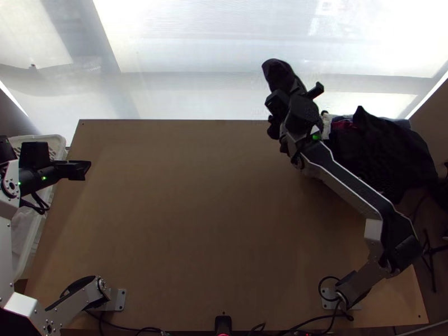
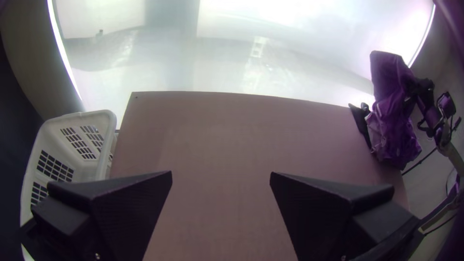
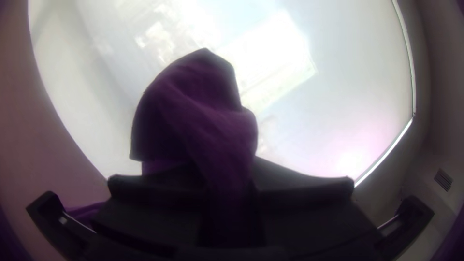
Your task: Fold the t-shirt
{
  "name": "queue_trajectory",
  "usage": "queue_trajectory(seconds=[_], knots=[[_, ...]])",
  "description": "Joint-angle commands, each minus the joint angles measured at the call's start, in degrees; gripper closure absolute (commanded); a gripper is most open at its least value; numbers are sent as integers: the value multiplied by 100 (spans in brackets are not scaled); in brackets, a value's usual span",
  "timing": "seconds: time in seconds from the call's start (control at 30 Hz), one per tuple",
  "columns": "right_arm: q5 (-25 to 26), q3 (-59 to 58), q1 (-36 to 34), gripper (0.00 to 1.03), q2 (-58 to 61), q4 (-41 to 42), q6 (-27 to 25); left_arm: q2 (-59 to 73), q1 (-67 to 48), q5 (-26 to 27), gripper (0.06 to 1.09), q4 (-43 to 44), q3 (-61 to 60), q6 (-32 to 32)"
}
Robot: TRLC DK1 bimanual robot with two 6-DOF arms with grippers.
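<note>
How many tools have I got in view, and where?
2. The left tool is by the left edge of the table, open; the right tool is near its far edge, gripping dark cloth.

Left arm [image 1: 75, 302], silver-grey links, black joints: bending outward from base at lower left, running up top view's left side. Left gripper [image 1: 85, 169], two wide flat black fingers: pointing inward, fingers standing wide apart. Right arm [image 1: 347, 182], same silver-grey and black build: jutting outward at elbow, stretching diagonally up and inward. Right gripper [image 1: 294, 88], matching black fingers: pointing away from base, fingers clamping.
</note>
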Motion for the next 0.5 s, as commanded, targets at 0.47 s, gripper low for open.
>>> queue_trajectory(seconds=[0.47], knots=[[-551, 1389, -1525, 100, 139, -974, 562, -284, -210, -213, 10, -29, -733, -182]])
